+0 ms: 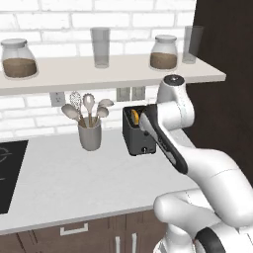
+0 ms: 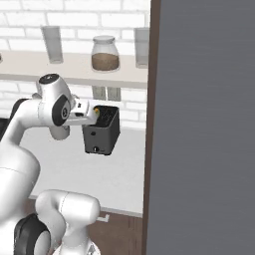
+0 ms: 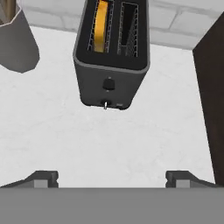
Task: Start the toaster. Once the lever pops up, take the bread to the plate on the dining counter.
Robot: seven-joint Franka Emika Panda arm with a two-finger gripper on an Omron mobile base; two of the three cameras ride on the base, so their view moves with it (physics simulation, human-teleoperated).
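Toaster [image 1: 137, 131] stands near the back right corner of the light grey worktop [image 1: 74, 188], close under the wall sockets and just short of the tall dark panel that closes the worktop's right end. It is a small dark grey box with two slots on top. The bread [image 3: 101, 19] sits in one of them, the slot on the left in the hand view, showing as a narrow orange-yellow strip of crust; the other slot looks empty. On the narrow face turned toward the robot there is a dark lever tab about halfway up and a tiny knob low down near the base.

The gripper [image 3: 112, 176] hangs above the bare worktop in front of that narrow face, apart from the toaster and touching nothing. Its two dark fingertips [image 3: 43, 177] stand wide apart with nothing between them. In the left base view the arm's forearm crosses in front of the toaster's right side, so the hand itself is hard to make out there.

A grey utensil cup [image 1: 90, 133] holding spoons and a whisk stands to the left of the toaster, near the back edge. A black hob [image 1: 9, 173] lies at the worktop's left edge. On the shelf [image 1: 99, 74] above (along the white brick wall) stand glass jars and tumblers.
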